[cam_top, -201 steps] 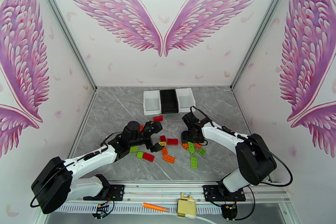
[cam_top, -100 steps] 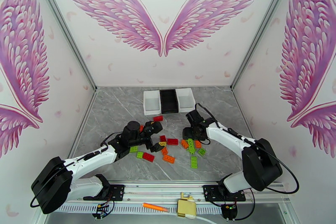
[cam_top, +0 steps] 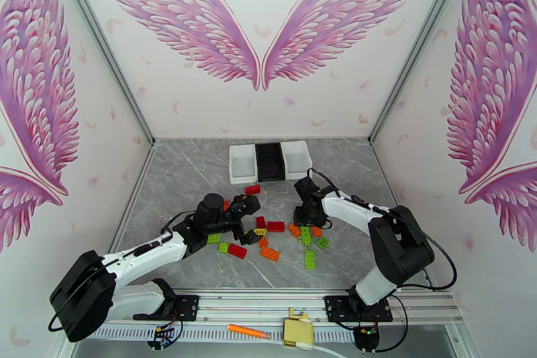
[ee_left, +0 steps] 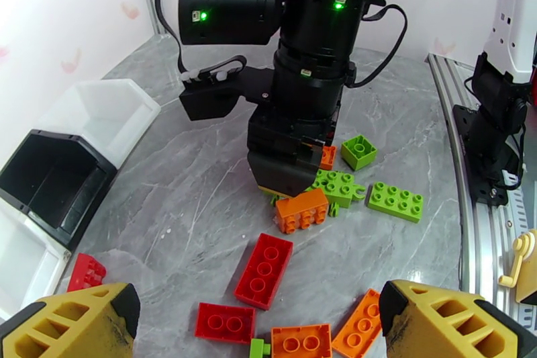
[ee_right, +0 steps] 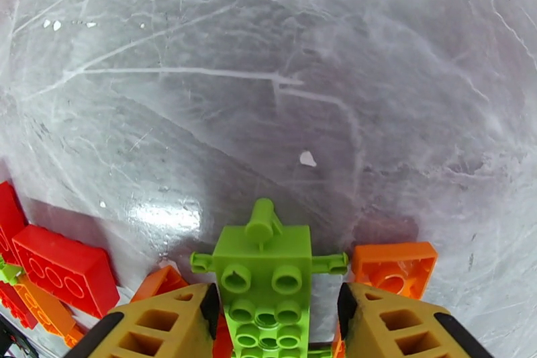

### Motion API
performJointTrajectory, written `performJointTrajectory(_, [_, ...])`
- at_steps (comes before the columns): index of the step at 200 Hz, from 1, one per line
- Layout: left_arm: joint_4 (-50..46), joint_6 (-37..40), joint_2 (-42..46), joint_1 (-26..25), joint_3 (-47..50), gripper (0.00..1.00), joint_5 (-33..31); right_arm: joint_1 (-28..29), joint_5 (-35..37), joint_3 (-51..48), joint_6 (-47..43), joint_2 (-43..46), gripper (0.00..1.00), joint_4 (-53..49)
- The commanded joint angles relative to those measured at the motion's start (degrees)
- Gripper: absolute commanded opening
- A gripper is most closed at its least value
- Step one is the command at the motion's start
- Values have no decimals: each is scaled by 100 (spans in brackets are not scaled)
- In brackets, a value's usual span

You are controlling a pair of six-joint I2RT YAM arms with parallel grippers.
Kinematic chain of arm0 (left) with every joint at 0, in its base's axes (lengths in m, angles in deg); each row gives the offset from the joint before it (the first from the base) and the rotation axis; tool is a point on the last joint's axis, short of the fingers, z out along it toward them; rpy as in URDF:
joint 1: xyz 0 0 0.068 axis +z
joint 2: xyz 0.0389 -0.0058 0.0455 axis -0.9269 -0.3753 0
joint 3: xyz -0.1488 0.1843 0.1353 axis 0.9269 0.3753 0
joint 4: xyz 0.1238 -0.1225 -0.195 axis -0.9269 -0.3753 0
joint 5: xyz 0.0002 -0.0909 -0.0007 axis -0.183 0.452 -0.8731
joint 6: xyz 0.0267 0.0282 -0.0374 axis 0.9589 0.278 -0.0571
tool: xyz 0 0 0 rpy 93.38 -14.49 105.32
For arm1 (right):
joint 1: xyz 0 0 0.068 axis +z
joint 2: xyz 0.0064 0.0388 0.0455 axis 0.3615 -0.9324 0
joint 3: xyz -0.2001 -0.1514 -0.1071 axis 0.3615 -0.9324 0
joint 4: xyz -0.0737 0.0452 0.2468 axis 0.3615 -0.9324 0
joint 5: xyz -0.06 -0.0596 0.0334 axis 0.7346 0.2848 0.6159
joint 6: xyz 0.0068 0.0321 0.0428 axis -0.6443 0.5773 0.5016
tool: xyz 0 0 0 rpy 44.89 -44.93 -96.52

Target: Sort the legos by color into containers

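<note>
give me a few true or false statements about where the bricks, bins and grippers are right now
1. The black bin stands between the left white bin and the right white bin. True.
2. The left gripper grips a red brick. False: its jaws are wide open and hold nothing.
3. A green piece lies between the right gripper fingers. True.
4. Every brick is in a bin. False: a red brick, an orange brick and a green brick, among others, lie on the table.
5. The orange marker lies among the bricks. False: it lies on the rail at the near edge.
</note>
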Motion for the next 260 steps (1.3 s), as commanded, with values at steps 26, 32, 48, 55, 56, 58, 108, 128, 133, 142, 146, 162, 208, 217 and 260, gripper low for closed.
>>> performJointTrajectory(26, [-26,-22,84,-19,14,99,98,-10,-77,182,-161,-103,36,-85])
performJointTrajectory(32, [-16,-20,84,-22,14,99,96,-10,-59,197,-170,-87,34,-94])
performJointTrajectory(48, [-13,-13,84,-18,18,99,94,-10,-30,243,-179,0,32,-106])
performJointTrajectory(55, [-9,-9,93,-21,18,99,94,-10,-16,252,-179,61,31,-87])
performJointTrajectory(56, [-9,-11,93,-20,16,99,94,-10,-18,257,-179,72,31,-86])
performJointTrajectory(58, [-11,-13,93,-21,21,99,90,-10,-14,265,-179,98,31,-78])
performJointTrajectory(108, [429,-179,259,-14,220,99,-282,-10,296,590,-351,652,30,634])
performJointTrajectory(128, [617,-265,265,-13,258,99,-397,-33,658,900,-586,625,30,1089])
performJointTrajectory(133, [655,-276,260,-10,260,99,-398,-67,706,979,-632,583,30,1239])
performJointTrajectory(142, [711,-316,251,-12,261,99,-403,-160,691,1174,-705,466,30,1421])
performJointTrajectory(146, [741,-332,243,-10,261,99,-399,-210,696,1278,-741,394,30,1480])
performJointTrajectory(162, [847,-365,226,-12,264,99,-373,-373,775,1698,-944,88,30,1730])
performJointTrajectory(208, [954,-386,175,-18,209,99,-376,-640,1044,2837,-1448,-1092,29,2559])
performJointTrajectory(217, [990,-395,158,-10,208,99,-372,-658,1107,3083,-1538,-1364,29,2663])
performJointTrajectory(260, [993,-382,86,-20,131,99,-319,-764,1079,4191,-1637,-2548,27,2737])
